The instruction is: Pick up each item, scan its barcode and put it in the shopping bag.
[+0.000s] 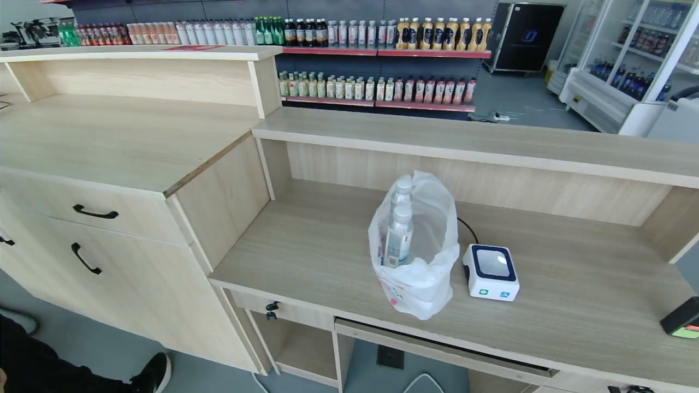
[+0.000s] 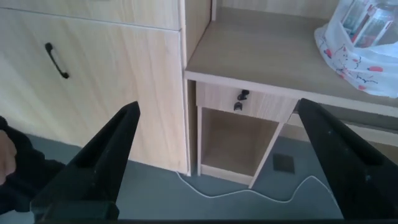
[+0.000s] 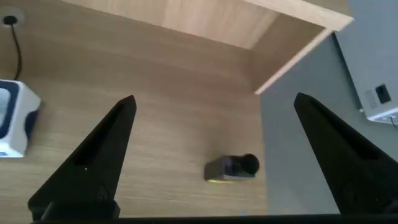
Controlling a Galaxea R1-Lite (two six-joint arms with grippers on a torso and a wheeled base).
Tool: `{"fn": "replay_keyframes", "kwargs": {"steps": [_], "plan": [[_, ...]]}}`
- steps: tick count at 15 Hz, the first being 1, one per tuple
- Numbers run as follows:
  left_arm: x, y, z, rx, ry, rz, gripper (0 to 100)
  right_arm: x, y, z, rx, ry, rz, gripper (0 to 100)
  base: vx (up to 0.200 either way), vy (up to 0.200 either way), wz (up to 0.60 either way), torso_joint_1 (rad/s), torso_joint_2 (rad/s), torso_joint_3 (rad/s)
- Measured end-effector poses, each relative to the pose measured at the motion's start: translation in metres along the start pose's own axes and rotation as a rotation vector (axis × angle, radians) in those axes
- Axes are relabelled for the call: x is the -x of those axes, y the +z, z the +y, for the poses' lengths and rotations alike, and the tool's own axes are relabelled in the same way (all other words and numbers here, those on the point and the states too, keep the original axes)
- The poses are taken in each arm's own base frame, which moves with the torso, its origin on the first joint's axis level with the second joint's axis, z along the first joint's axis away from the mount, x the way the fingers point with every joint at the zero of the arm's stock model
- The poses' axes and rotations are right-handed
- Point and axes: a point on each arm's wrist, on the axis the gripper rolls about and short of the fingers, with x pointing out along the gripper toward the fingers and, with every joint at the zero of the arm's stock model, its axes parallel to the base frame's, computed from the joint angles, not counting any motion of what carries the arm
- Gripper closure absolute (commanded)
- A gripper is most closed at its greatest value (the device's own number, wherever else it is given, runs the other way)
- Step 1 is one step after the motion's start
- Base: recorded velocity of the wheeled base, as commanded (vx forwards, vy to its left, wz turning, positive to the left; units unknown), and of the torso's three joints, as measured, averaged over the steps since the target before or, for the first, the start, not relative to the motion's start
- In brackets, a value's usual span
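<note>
Spread wide and empty, my left gripper [image 2: 217, 106] hangs off the front of the counter [image 1: 327, 245], high and well apart from the scanner [image 1: 490, 271], out beyond the shopping bag [image 1: 431, 286]. Between its fingers I see the small drawer with a key in its lock [image 2: 239, 99] and the open cubby under it. My right gripper [image 3: 214, 98] is just as open, fingers far apart with nothing between them. It sits above the counter on the far side of the scanner from the bag, well apart from the scanner, which lies off to one side of it. Below that gripper a small black device [image 3: 231, 168] lies on the wood, near the counter's end and well away from the scanner. The shopping bag stands just beside the scanner, on the side toward my left arm, its mouth open upward. Two bottles [image 1: 398, 237], clear with white caps, stand upright inside it, one behind the other, on the side of the bag away from the scanner. The scanner rests flat on the counter with its window facing up, and its black cable [image 1: 467, 226] runs from its back toward the counter's rear wall. Neither gripper touches the bag, the bottles or the scanner.
</note>
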Motion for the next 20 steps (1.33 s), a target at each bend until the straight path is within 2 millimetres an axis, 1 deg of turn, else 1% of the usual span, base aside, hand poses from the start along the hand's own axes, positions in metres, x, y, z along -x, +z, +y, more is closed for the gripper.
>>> {"fn": "replay_keyframes", "kwargs": {"steps": [2,4,5,7,9,12,17,20], "plan": [[0.0,0.0,0.0,0.0,0.0,0.0,0,-0.014,-0.006,-0.019,-0.012,-0.041,0.021,0,0.0,0.0,0.0,0.0,0.0,0.0],[0.0,0.0,0.0,0.0,0.0,0.0,0,-0.029,-0.014,-0.035,-0.013,-0.037,0.015,0,0.0,0.0,0.0,0.0,0.0,0.0],[0.0,0.0,0.0,0.0,0.0,0.0,0,-0.035,-0.023,-0.043,0.005,-0.039,0.032,0,0.0,0.0,0.0,0.0,0.0,0.0],[0.0,0.0,0.0,0.0,0.0,0.0,0,-0.045,-0.04,-0.049,0.063,-0.005,0.057,0,0.0,0.0,0.0,0.0,0.0,0.0],[0.0,0.0,0.0,0.0,0.0,0.0,0,-0.059,-0.06,-0.048,0.124,0.091,0.059,0,0.0,0.0,0.0,0.0,0.0,0.0],[0.0,0.0,0.0,0.0,0.0,0.0,0,-0.075,-0.082,-0.046,0.164,0.139,0.091,0,0.0,0.0,0.0,0.0,0.0,0.0],[0.0,0.0,0.0,0.0,0.0,0.0,0,-0.093,-0.113,-0.041,0.145,0.199,0.14,0,0.0,0.0,0.0,0.0,0.0,0.0],[0.0,0.0,0.0,0.0,0.0,0.0,0,-0.108,-0.13,-0.039,0.11,0.267,0.124,0,0.0,0.0,0.0,0.0,0.0,0.0]]}}
